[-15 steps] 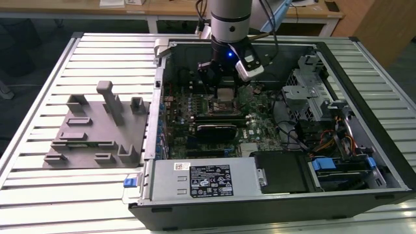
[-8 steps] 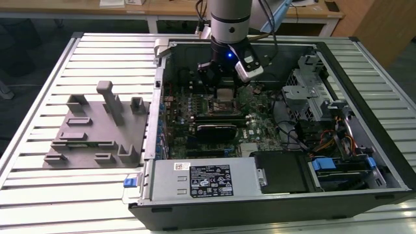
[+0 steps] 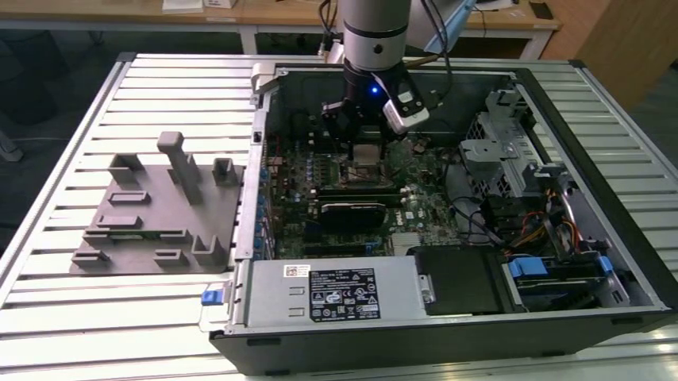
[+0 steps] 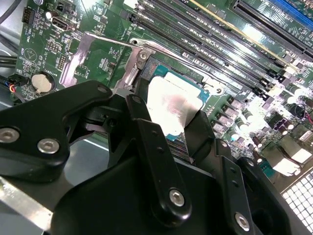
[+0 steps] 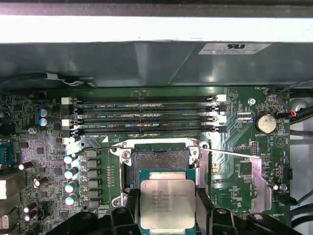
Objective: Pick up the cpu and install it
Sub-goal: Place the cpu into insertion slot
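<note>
Gripper (image 5: 167, 197) clamped on cpu (image 5: 167, 204), poised over open socket (image 5: 160, 157) on motherboard (image 5: 239, 172), inside opened computer case (image 3: 445, 338)

- An open dark metal computer case (image 3: 593, 103) lies on a slatted silver metal table (image 3: 63, 317), toward the exterior view's right. A grey moulded plastic fixture (image 3: 148, 214) sits on the slats just beside it, on that view's left.
- Inside the case, a green circuit motherboard (image 3: 424, 214) lies flat, with a grey metal power-supply box (image 3: 270, 298) along the near edge.
- A black two-fingered gripper (image 3: 366, 151) hangs over the motherboard, a silvery-topped square cpu (image 5: 167, 203) clasped between its fingers (image 5: 126, 220).
- The cpu overlaps one edge of a dark square metal-framed socket (image 5: 160, 159), which lies between four black memory slots (image 5: 144, 115) and the gripper.
</note>
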Motion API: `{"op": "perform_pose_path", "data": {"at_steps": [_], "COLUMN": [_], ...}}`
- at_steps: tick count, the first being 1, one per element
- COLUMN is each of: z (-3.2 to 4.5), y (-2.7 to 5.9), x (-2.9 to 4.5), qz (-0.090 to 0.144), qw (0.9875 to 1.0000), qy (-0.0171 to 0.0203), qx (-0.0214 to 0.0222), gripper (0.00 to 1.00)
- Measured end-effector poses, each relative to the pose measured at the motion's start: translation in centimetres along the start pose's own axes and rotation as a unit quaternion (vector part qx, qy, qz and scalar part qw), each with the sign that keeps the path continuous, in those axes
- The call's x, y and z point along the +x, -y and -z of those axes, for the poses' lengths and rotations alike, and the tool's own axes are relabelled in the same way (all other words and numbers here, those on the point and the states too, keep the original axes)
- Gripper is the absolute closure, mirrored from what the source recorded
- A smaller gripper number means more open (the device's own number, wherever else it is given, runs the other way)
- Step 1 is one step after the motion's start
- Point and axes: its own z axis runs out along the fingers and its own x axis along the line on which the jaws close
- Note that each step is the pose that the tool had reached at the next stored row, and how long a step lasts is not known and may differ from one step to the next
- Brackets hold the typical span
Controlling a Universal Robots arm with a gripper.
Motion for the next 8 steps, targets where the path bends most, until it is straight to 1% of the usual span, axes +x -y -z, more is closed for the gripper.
{"op": "perform_pose_path", "data": {"at_steps": [8], "z": [0.00], "y": [0.00], "x": [0.00], "qz": [-0.001], "qw": [1.0000], "qy": [-0.0001], "qx": [0.0000], "gripper": [0.46]}}
